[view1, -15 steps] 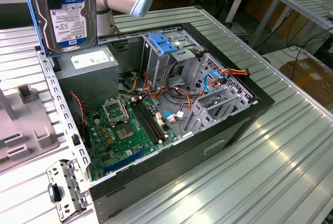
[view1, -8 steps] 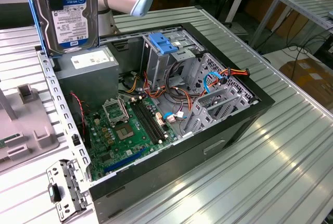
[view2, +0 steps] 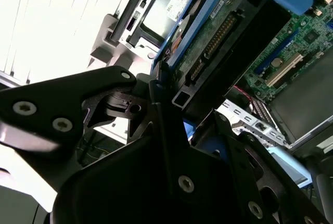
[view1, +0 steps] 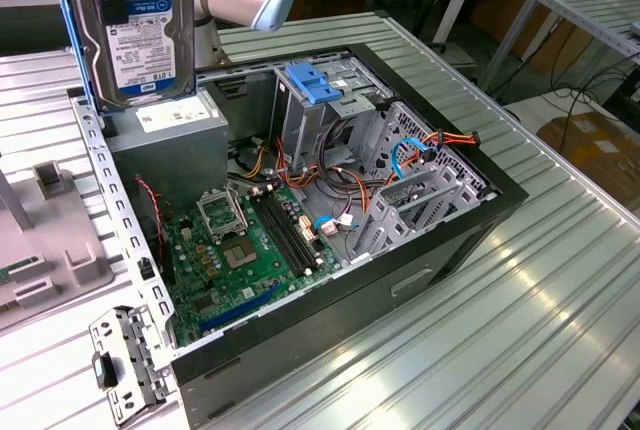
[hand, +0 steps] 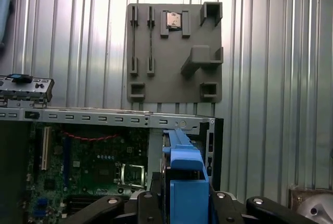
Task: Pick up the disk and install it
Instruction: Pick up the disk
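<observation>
Now we see hand [hand: 182,200] gripping disk [view1: 150,35], upright, above grey power supply box [view1: 165,155] in open computer case [view1: 400,295].

Open computer case [view1: 420,272], green motherboard [view1: 232,255], grey fixture plate [hand: 171,84]

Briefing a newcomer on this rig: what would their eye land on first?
The dark metal disk with white label and blue side rails, held upright in the gripper at the exterior view's upper left. Below it lies the open black computer case, its green motherboard exposed.
</observation>
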`<state>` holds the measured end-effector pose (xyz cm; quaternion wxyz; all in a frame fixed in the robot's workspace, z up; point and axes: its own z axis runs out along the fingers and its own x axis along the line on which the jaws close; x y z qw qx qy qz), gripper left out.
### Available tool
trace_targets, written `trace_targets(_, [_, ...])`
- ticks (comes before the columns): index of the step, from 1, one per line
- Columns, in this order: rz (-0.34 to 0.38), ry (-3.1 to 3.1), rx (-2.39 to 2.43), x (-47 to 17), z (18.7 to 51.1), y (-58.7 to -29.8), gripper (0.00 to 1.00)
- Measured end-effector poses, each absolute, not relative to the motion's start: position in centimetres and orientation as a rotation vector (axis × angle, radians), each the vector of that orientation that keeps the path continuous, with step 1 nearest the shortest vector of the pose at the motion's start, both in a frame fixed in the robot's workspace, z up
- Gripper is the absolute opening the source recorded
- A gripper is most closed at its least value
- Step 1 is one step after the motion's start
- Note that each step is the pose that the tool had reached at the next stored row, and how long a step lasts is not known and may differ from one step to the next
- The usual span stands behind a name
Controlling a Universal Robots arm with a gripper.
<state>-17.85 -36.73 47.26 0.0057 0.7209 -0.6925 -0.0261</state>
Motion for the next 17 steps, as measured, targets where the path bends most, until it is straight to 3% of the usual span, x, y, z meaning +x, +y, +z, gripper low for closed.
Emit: trace_targets(17, [-0.082,-2.168,2.257,-17.3,47.2,-37.83,0.37])
